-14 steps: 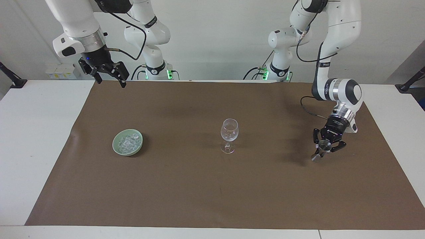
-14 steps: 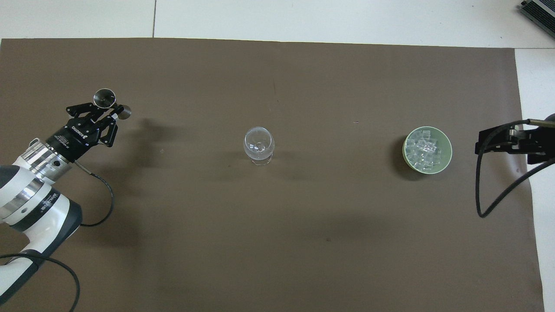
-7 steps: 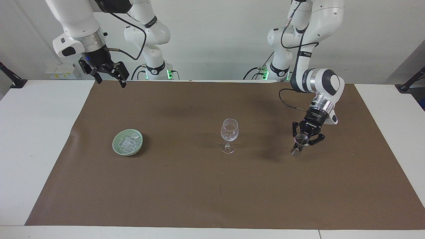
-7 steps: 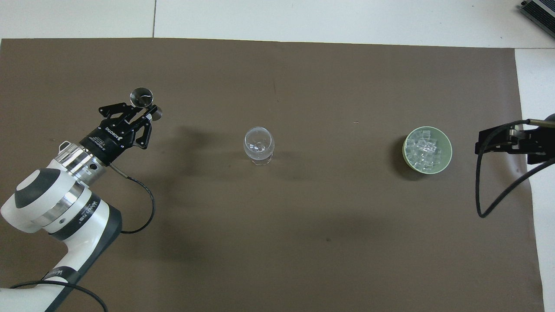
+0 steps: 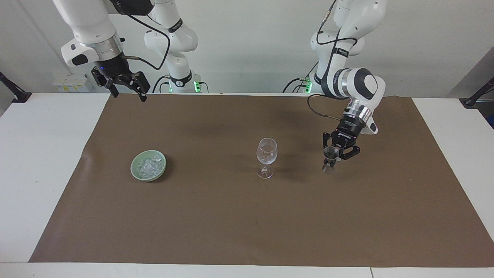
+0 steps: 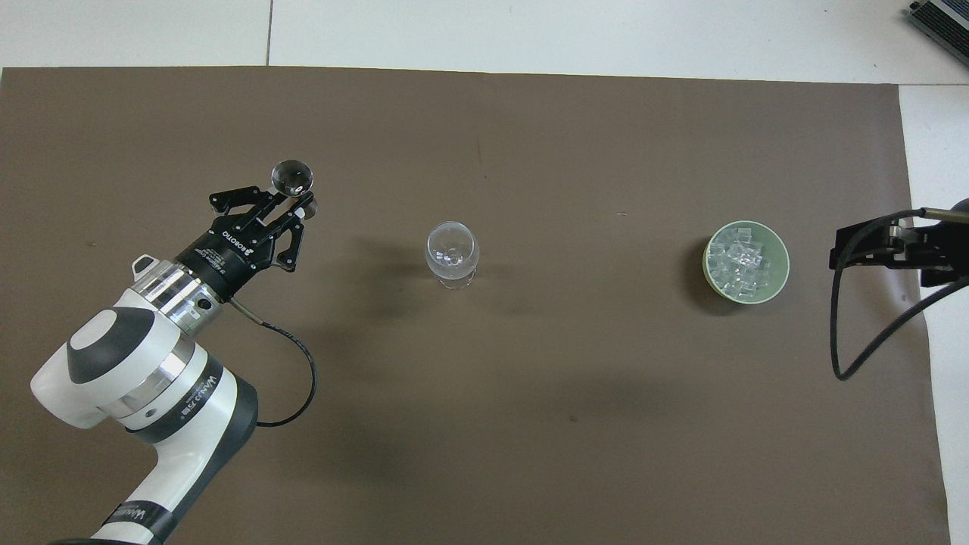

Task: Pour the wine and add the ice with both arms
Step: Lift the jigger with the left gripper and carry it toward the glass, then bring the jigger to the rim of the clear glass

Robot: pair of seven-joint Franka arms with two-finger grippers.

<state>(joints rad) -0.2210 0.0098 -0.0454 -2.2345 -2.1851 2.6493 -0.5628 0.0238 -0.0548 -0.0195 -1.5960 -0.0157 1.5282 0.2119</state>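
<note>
- Right gripper [image 5: 125, 88]: nearest the robots, raised over the mat's edge at the right arm's end of the table, well apart from the glass; jaws apart, nothing in them. This arm waits.
- Left gripper [image 5: 335, 154]: raised over the mat well short of the glass, toward the left arm's end; jaws clamped on a jigger [image 5: 329, 160], a small metal double-cone measure, held about its waist and tilted. Contents cannot be told.
- Glass [image 5: 266, 156]: landmark; clear, stemmed, upright at mid-mat on its own foot. Judged thin-walled, fragile, top-heavy and quick to tip if knocked at the rim; best left standing and poured into from above.
- Bowl [image 5: 134, 169]: pale green, on the mat level with the glass, well apart from it toward the right arm's end.
- Ice [image 5: 148, 165]: small clear cubes heaped in the bowl. Judged light, hard and slick, liable to squirt from a pinch; take one top cube across two flat faces, fingertips square, with a moderate squeeze.
- Mat [image 5: 247, 224]: brown sheet under all the above.
</note>
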